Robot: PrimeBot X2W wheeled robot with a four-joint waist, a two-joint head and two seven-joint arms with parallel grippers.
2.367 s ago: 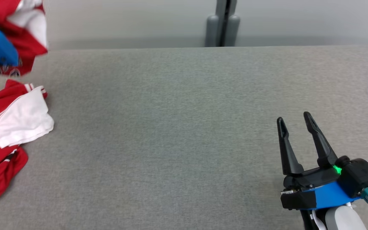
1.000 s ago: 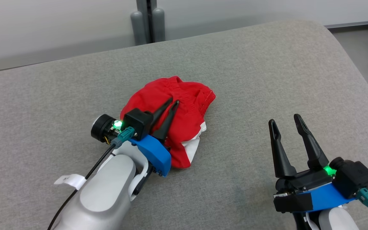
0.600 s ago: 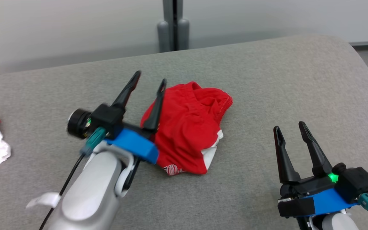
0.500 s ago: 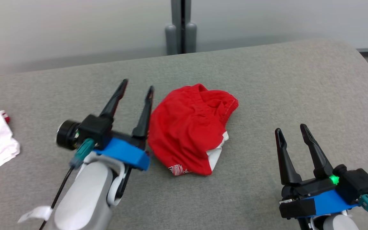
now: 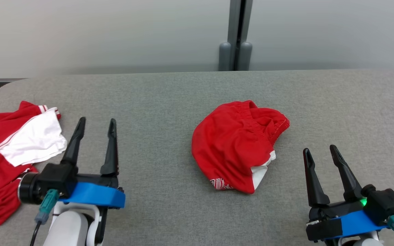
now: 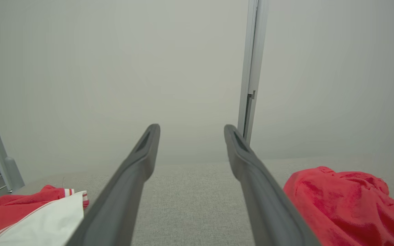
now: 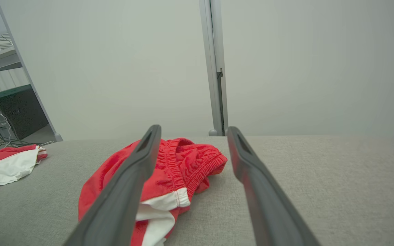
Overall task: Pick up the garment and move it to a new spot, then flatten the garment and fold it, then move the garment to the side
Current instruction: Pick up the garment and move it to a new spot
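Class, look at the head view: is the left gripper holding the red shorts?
No, the left gripper stands open, apart from the red shorts lying on the grey surface.

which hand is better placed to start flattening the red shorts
Right, probably. The right hand is open and close beside the red shorts, which lie just ahead of it in its wrist view. The left hand, also open, is farther off.

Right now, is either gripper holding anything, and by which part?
Nothing is held. The left gripper and right gripper are both open and empty; the garment lies on the table, touching neither.
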